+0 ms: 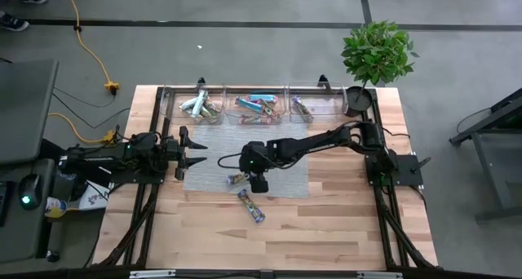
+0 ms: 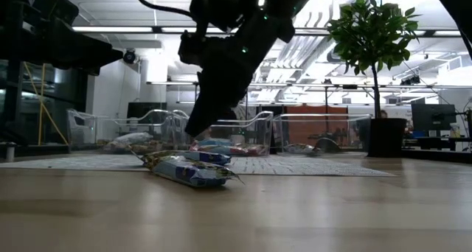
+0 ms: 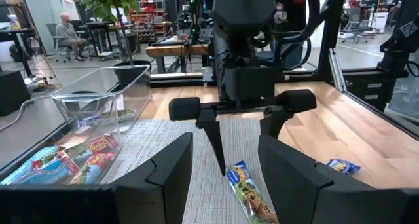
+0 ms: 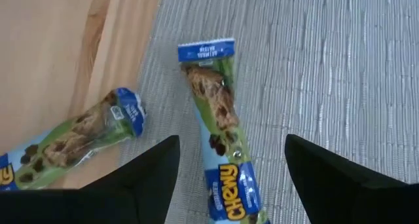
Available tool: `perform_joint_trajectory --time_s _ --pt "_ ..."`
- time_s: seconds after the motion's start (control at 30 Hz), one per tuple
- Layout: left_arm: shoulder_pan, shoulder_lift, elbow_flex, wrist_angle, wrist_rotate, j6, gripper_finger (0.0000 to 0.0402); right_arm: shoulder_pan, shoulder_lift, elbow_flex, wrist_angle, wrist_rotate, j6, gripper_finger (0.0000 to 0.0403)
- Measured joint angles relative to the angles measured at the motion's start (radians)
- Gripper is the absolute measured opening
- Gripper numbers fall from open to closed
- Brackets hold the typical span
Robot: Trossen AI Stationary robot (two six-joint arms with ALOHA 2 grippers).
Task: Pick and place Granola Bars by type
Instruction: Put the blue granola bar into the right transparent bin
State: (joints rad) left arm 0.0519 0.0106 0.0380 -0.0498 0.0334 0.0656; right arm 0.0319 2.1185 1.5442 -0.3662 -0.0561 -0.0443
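The wrapper of the granola bar [image 4: 221, 137] reads "Chewy". The right gripper [image 4: 232, 178] hangs over it with fingers wide open, holding nothing. The bar lies on the grey mat [image 1: 285, 169] at its near edge, between the fingers. The left gripper [image 1: 196, 148] waits open at the mat's left edge.

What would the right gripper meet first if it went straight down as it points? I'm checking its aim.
Probably the Chewy bar on the grey mat; the open right gripper straddles it.
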Motion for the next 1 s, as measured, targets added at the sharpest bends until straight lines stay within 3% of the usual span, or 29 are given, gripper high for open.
perform_joint_trajectory --time_s 1.0 --pt "0.000 0.000 0.000 0.001 0.000 0.000 0.0172 -0.006 0.069 -0.055 0.096 0.024 -0.006 0.0259"
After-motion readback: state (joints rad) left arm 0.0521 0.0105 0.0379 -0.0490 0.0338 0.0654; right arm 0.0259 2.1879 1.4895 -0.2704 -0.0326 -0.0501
